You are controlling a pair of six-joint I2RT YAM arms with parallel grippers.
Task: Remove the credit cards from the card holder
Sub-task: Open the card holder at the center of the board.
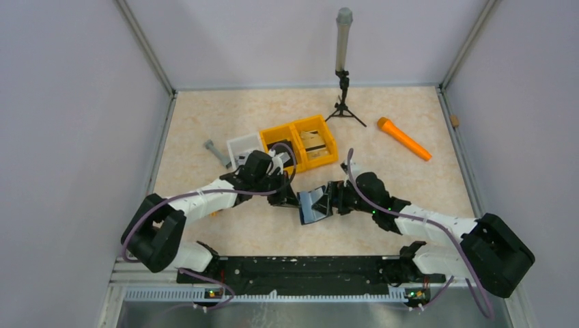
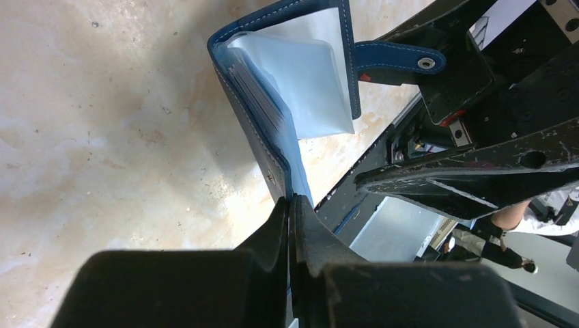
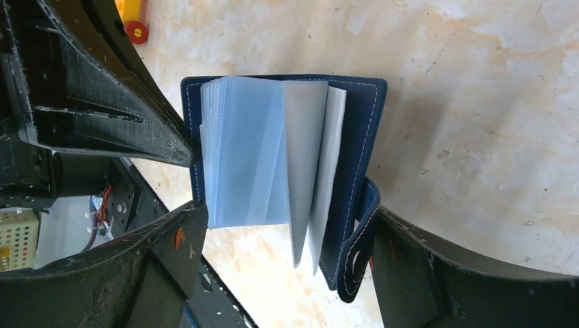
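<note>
Seen from above, a beige marbled desk (image 1: 423,191) boxed in by pale grey walls has an open navy-blue folding card holder (image 1: 315,203) held up near its middle, between the left gripper (image 1: 292,198) and the right gripper (image 1: 336,198). The left wrist view shows the left jaws clenched on one cover's edge, with the holder standing open and its pale grey-blue sleeves fanned. The right wrist view shows the right jaws released and spread to either side of the holder, whose translucent pockets splay like pages, with its snap strap dangling beside one finger.
</note>
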